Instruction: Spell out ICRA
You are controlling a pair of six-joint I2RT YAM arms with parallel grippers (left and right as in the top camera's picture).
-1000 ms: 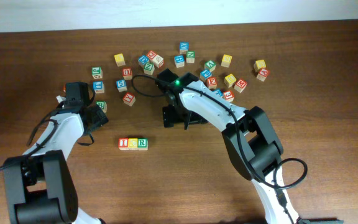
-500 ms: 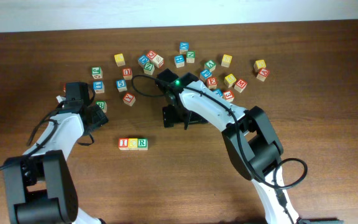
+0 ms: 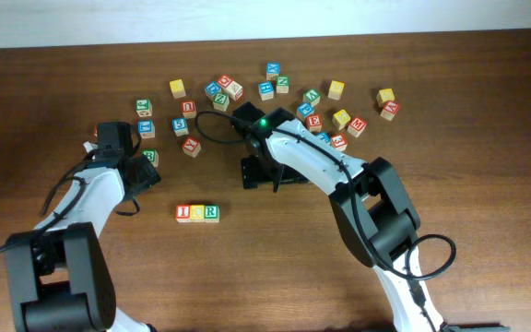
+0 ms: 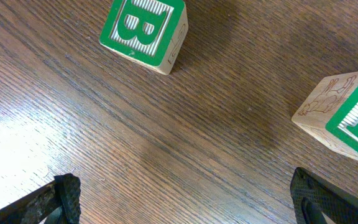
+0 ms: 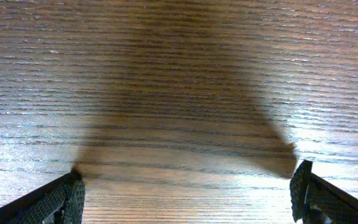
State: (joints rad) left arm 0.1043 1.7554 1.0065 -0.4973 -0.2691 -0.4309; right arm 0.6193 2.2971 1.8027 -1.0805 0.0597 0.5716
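Note:
Three wooden cubes stand in a row on the table: the red I [image 3: 183,213], the yellow C [image 3: 197,213] and the green R [image 3: 211,212], touching side by side. The red A is not readable among the scattered cubes at the back. My left gripper [image 3: 144,172] [image 4: 185,205] is open and empty, left of the row, over bare wood. My right gripper [image 3: 252,173] [image 5: 187,199] is open and empty, above and right of the row, close to the table with only wood between its fingers.
Several loose letter cubes [image 3: 275,88] lie scattered across the back of the table. A green B cube [image 4: 145,31] and another green-printed cube [image 4: 347,118] lie just ahead of my left gripper. A green cube [image 3: 149,157] sits beside the left gripper.

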